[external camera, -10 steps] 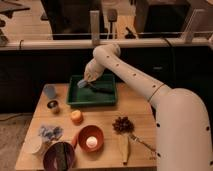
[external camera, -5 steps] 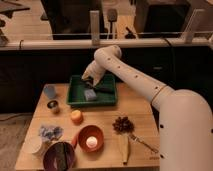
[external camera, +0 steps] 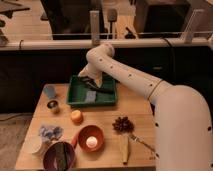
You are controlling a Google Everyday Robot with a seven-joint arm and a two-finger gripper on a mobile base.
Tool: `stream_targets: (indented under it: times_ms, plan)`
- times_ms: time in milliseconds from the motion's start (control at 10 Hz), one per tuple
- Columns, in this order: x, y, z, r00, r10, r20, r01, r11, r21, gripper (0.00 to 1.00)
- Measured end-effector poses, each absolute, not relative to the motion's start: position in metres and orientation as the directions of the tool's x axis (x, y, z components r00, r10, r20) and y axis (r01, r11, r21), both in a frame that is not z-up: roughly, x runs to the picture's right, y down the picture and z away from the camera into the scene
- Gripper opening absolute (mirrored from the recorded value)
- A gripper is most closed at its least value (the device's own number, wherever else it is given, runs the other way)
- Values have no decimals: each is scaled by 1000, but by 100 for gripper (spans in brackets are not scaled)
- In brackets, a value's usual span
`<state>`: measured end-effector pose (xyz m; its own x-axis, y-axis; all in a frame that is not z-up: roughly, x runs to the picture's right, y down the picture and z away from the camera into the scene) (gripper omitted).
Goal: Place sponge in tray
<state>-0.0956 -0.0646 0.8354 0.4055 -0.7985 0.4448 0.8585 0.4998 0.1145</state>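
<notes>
The grey-blue sponge (external camera: 90, 96) lies flat on the floor of the green tray (external camera: 75, 100), in front of its middle. The tray stands at the back of the wooden table. My gripper (external camera: 92, 83) hangs over the tray's back left part, behind and well above the sponge and apart from it. Its fingers look open and hold nothing. The white arm reaches in from the right.
A blue cup (external camera: 49, 91) and a small metal cup (external camera: 52, 105) stand left of the tray. In front are an orange (external camera: 76, 116), an orange bowl (external camera: 91, 138), a dark cluster (external camera: 122, 124), a purple bowl (external camera: 59, 156), a white bowl (external camera: 35, 146) and a crumpled blue wrapper (external camera: 50, 131).
The gripper stayed up over the tray, and the sponge now lies on the tray floor, free of the gripper.
</notes>
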Motion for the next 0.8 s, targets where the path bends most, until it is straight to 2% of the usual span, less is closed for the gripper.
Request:
stream_targets:
  times_ms: [800]
  plan:
    - [-96, -65, 835, 405, -798, 445, 858, 500, 116, 80]
